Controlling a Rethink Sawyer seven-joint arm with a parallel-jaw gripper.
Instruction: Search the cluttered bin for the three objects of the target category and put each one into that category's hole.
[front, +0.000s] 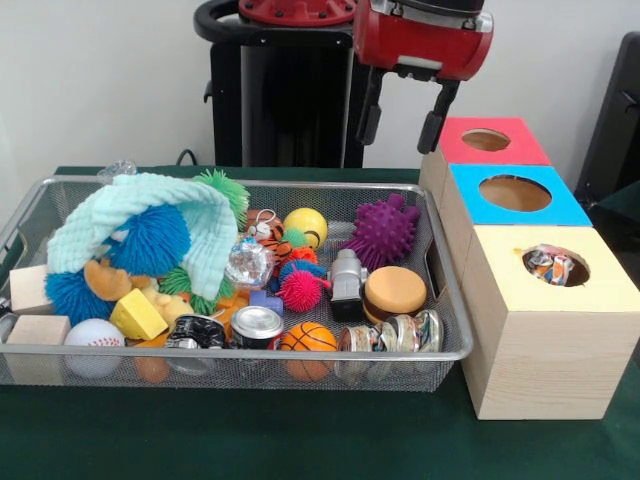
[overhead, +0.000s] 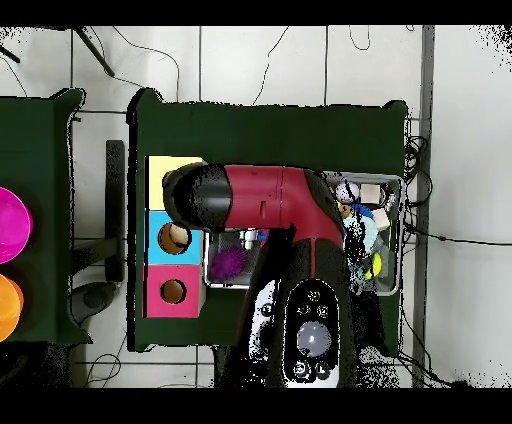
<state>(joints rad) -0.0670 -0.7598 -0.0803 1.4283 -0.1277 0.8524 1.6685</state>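
My gripper (front: 403, 122) hangs open and empty high above the right end of the wire bin (front: 60, 355), near the yellow and blue boxes. Three wooden boxes stand in a row right of the bin, with red, blue (front: 470, 185) and yellow (front: 610, 285) tops, each with a round hole. A crushed can (front: 550, 265) shows inside the yellow box's hole. Several small metal cans lie along the bin's front edge, among them a silver one (front: 258, 325) and a flattened one (front: 405, 330). In the overhead view the arm (overhead: 270, 205) hides most of the bin.
The bin is crowded: a purple spiky ball (front: 383, 232), a toy burger (front: 394, 292), a small basketball (front: 307, 338), a baseball (front: 92, 335), a yellow ball (front: 305, 226), wooden blocks (front: 30, 290), and a light blue cloth (front: 140, 215) over blue fuzzy balls.
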